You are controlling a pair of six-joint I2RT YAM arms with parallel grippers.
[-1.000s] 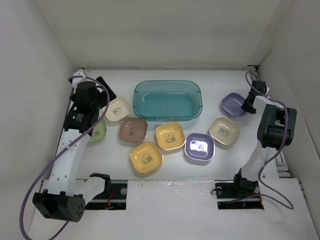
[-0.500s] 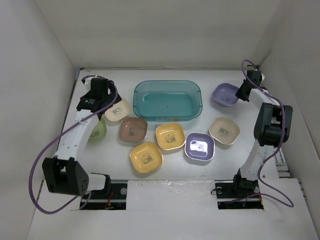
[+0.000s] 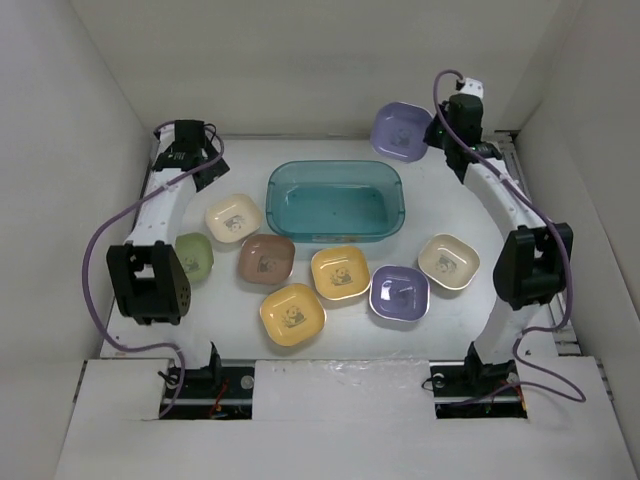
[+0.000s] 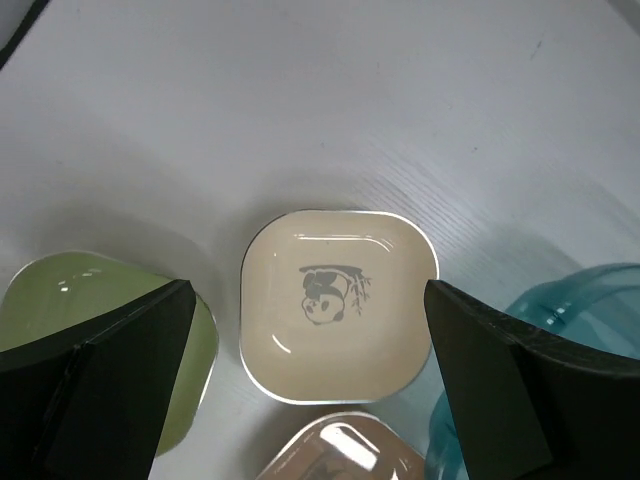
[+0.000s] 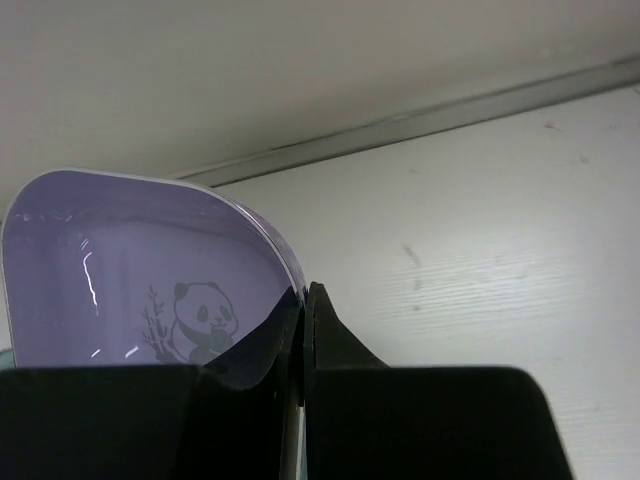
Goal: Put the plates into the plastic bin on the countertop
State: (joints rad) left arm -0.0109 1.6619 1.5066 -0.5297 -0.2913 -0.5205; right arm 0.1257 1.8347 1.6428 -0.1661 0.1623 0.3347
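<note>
**Right pincer** [image 5: 303,330] — jaws closed on the rim of the lavender plate [image 5: 140,260], a shallow rounded-square dish with a panda print at its centre. The plate is held tilted in the air near the far wall, beyond the far right corner of the plastic bin [image 3: 335,168].

**Left pincer** [image 3: 206,170] — jaws spread wide, holding nothing, above the cream plate [image 4: 335,305], which bears the same print. This plate lies on the table [image 3: 450,210] left of the translucent teal bin, with the pale green plate [image 4: 60,300] beside it.

Bright, even light; soft shadows.
</note>
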